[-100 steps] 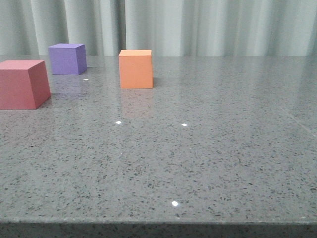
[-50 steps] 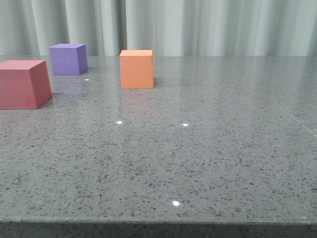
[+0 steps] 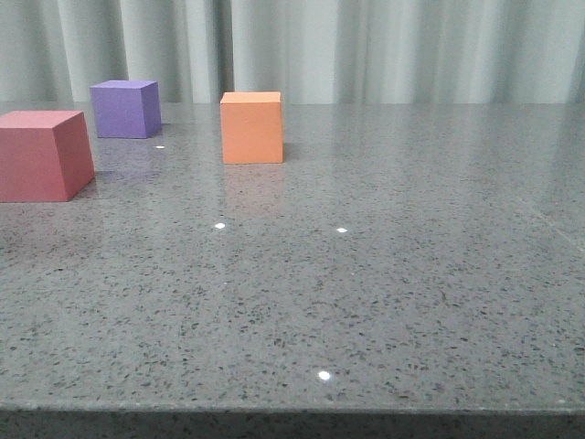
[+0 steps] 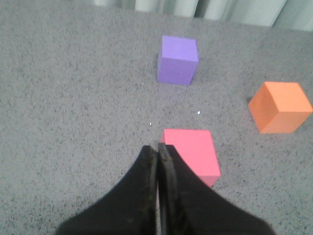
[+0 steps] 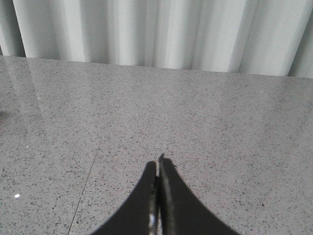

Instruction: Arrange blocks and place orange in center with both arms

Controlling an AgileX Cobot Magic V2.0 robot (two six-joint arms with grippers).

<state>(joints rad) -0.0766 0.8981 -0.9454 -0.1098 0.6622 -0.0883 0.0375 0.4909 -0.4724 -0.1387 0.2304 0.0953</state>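
Note:
In the front view the red cube sits at the left edge, the purple cube behind it, and the orange cube to their right. No gripper shows in the front view. In the left wrist view my left gripper is shut and empty, above the table just short of the red cube; the purple cube lies beyond and the orange cube off to one side. My right gripper is shut and empty over bare tabletop, with no cube in its view.
The grey speckled tabletop stretches to the front edge and right. A pale pleated curtain hangs behind the table. A thin seam line runs across the tabletop in the right wrist view.

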